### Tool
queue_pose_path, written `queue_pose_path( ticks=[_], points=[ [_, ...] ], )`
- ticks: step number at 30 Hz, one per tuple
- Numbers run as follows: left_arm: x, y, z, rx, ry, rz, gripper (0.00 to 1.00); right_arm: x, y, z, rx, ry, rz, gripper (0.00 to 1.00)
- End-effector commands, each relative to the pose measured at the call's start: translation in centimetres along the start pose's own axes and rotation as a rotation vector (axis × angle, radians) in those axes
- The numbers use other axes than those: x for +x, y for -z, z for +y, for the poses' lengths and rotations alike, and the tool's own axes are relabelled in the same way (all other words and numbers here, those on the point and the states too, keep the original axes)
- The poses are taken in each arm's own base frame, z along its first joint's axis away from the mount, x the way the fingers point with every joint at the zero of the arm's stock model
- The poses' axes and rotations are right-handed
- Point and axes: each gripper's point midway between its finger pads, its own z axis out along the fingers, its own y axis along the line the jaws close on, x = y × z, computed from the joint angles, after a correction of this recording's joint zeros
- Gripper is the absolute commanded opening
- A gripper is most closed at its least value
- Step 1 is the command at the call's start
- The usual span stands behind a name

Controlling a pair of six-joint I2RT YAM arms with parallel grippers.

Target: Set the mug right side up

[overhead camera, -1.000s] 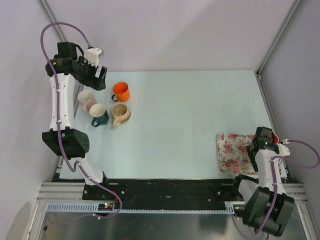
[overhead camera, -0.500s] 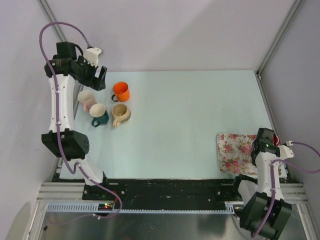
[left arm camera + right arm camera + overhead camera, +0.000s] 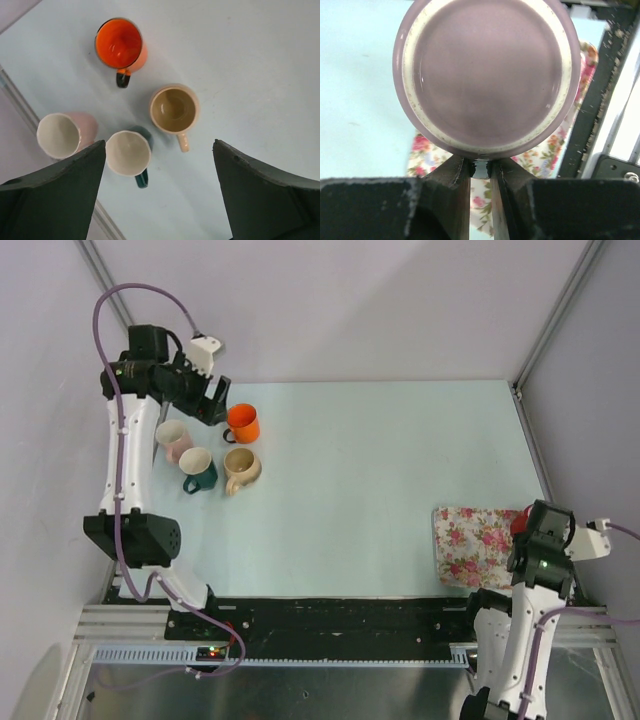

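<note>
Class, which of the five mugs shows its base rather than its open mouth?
The mug in the right tool, held by its handle above the floral cloth; the orange, beige, teal and pink mugs all show open mouths.

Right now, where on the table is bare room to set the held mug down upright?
The widest bare patch is the middle of the table, between the beige mug and the floral cloth, up to the far edge. Far left is crowded: the orange mug, pink mug and teal mug cluster there under the left gripper.
</note>
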Motion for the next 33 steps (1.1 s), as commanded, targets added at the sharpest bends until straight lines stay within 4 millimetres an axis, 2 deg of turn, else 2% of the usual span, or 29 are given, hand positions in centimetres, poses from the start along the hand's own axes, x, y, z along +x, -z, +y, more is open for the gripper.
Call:
queue_pose_path(
  ticks=[1, 5, 8, 11, 13, 16, 19, 20, 23, 27, 30, 33],
  points=[
    [-3.6, 3.2, -4.7, 0.082, -0.044, -0.145, 0.92, -5.1, 4.8, 4.6, -0.225, 0.007, -0.122, 0.0],
    [-5.5, 4.6, -8.3, 0.198, -0.038, -0.227, 0.93, -6.7, 8.0, 7.6, -0.359, 0.096, -0.136, 0.0],
    [-6.8, 5.9, -10.3, 0.284, 0.007, -0.279, 0.93, -6.2, 10.8, 12.4, -0.581, 0.166, -0.086, 0.0],
    [-7.8, 6.9, -12.6, 0.412, 0.072, -0.31, 0.94, -4.2, 14.9, 18.0, -0.822, 0.204, -0.004, 0.0],
    [-8.0, 7.1, -13.7, 0.466, 0.102, -0.308, 0.95, -2.7, 18.4, 22.0, -0.983, 0.234, 0.022, 0.0],
    [-7.9, 6.7, -14.7, 0.525, 0.151, -0.285, 0.98, 0.3, 25.9, 27.9, -1.27, 0.273, 0.06, 0.0],
    [-8.1, 6.8, -15.9, 0.605, 0.179, -0.278, 0.99, 4.3, 32.6, 32.1, -1.513, 0.276, 0.183, 0.0],
    [-8.2, 7.1, -16.5, 0.639, 0.179, -0.282, 0.98, 4.7, 35.0, 33.1, -1.596, 0.24, 0.22, 0.0],
    [-8.7, 8.6, -18.1, 0.728, 0.158, -0.31, 0.98, 6.8, 40.3, 35.1, -1.779, 0.163, 0.369, 0.0],
    [-9.5, 10.4, -19.3, 0.81, 0.132, -0.352, 0.97, 8.7, 44.9, 36.1, -1.924, 0.08, 0.545, 0.0],
    [-10.0, 10.1, -18.9, 0.798, 0.144, -0.352, 0.96, 9.5, 47.0, 36.2, -1.98, 0.027, 0.654, 0.0],
    [-11.0, 10.0, -18.6, 0.812, 0.169, -0.355, 0.95, 11.0, 48.0, 36.3, -1.99, 0.042, 0.739, 0.0]
  ],
)
